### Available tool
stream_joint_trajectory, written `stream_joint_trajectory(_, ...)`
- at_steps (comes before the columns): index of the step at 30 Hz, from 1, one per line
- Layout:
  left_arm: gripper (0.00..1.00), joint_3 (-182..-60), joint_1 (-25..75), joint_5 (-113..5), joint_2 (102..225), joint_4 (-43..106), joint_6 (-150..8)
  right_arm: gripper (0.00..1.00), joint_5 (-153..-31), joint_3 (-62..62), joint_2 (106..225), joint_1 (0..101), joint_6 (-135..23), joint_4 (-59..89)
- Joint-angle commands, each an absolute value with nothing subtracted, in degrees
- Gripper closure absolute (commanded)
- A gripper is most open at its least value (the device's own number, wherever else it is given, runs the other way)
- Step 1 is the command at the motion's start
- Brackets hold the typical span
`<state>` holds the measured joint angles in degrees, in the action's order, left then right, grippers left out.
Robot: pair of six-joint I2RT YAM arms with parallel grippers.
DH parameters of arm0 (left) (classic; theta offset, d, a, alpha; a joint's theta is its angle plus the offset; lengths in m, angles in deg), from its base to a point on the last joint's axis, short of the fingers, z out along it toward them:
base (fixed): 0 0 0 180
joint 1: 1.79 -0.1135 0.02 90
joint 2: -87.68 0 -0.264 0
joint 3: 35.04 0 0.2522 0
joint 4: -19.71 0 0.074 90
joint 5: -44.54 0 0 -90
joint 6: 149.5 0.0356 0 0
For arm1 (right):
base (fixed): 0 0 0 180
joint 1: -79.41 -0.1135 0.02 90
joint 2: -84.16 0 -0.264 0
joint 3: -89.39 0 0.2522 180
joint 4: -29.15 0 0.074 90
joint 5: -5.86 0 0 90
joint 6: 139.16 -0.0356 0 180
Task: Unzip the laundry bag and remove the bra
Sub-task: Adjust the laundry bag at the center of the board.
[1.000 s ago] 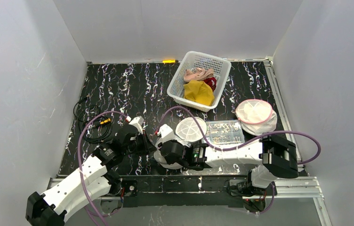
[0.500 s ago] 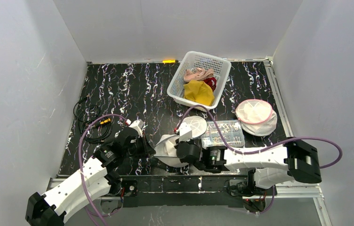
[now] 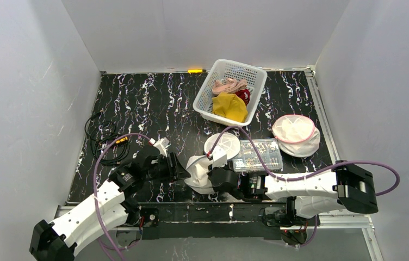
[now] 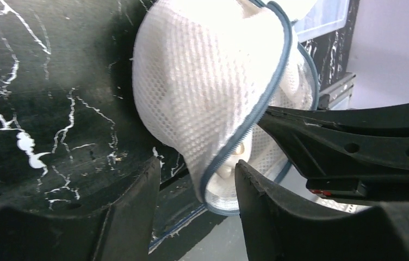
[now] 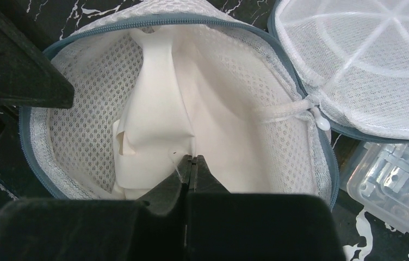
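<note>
White mesh bag [image 5: 66, 136] is unzipped, lid flap [image 5: 365, 65] thrown back to the right, and the bra [image 5: 153, 119] sits inside, draped against the inner wall.

Key relation: the bra is dead ahead of the right claw [image 5: 191, 159]. Its long axis runs straight away from the tips toward the far rim, so a pull back along the claw's own line should bring it out lengthwise thru the opening. Right claw tips are pressed together at the bra's near edge. A thin strand shows there, but I can't tell if cloth is really nipped. Right arm is the nearer one.

Left claw [image 4: 197, 163] is outside the bag, fingers apart w/ the zip rim between them, not squeezing.

Vs half a sec ago: left claw was shut and has opened. Right arm's elbow has swung further right, and more of the bag body shows in the top view.

My worry: w/ the left released, the bag may drag along on the pull.
</note>
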<state>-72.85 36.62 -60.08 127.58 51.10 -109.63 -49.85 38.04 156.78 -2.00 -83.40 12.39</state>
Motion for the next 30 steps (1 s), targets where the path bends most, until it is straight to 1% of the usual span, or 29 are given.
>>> stream_joint_trajectory(1,0.49,-73.8,37.9,-64.7,129.4,48.1,-111.8,0.99,-49.3,38.2,155.3,-2.1,-83.6,14.9)
stream_joint_trajectory(3,0.5,-73.8,38.8,-65.0,131.1,47.3,-111.2,0.99,-49.1,38.2,155.1,-2.1,-83.6,16.4)
stream_joint_trajectory(4,0.53,-73.8,39.4,-65.0,132.3,46.7,-110.8,0.99,-49.0,38.3,155.0,-2.1,-83.6,16.5)
stream_joint_trajectory(5,0.6,-73.9,40.1,-64.6,133.6,46.6,-110.2,0.99,-48.6,38.4,154.8,-2.1,-83.7,16.5)
stream_joint_trajectory(8,0.9,-74.0,41.2,-62.8,137.0,47.7,-108.7,0.99,-45.9,38.7,153.3,-2.1,-84.8,15.6)
stream_joint_trajectory(9,0.97,-73.7,41.3,-62.0,137.5,48.0,-108.4,0.99,-44.9,39.0,152.2,-2.1,-85.1,15.5)
stream_joint_trajectory(10,1.0,-73.3,41.5,-60.9,137.5,48.1,-108.0,0.99,-44.1,39.3,151.2,-2.1,-85.2,15.5)
stream_joint_trajectory(13,1.0,-72.0,41.7,-58.4,136.7,48.2,-106.6,0.99,-44.4,39.9,149.7,-2.1,-84.2,14.4)
stream_joint_trajectory(17,1.0,-71.9,41.7,-56.4,136.7,48.4,-104.3,0.98,-49.2,38.1,149.7,-2.1,-81.6,14.1)
stream_joint_trajectory(19,1.0,-72.3,41.8,-55.7,136.9,48.5,-103.4,0.8,-51.8,36.8,149.9,-2.1,-80.5,14.3)
stream_joint_trajectory(21,1.0,-72.6,42.2,-54.9,137.0,48.4,-102.5,0.59,-53.6,35.3,150.2,-2.1,-79.5,14.6)
stream_joint_trajectory(23,1.0,-72.9,42.8,-53.6,136.9,48.5,-101.6,0.45,-54.7,33.1,151.0,-2.1,-78.8,14.1)
stream_joint_trajectory(26,1.0,-73.0,44.0,-51.4,136.6,48.6,-100.4,0.34,-56.2,30.5,152.6,-2.1,-77.7,13.9)
stream_joint_trajectory(30,1.0,-73.1,45.7,-48.9,136.5,48.6,-99.6,0.26,-56.7,26.4,157.9,-2.1,-76.6,12.1)
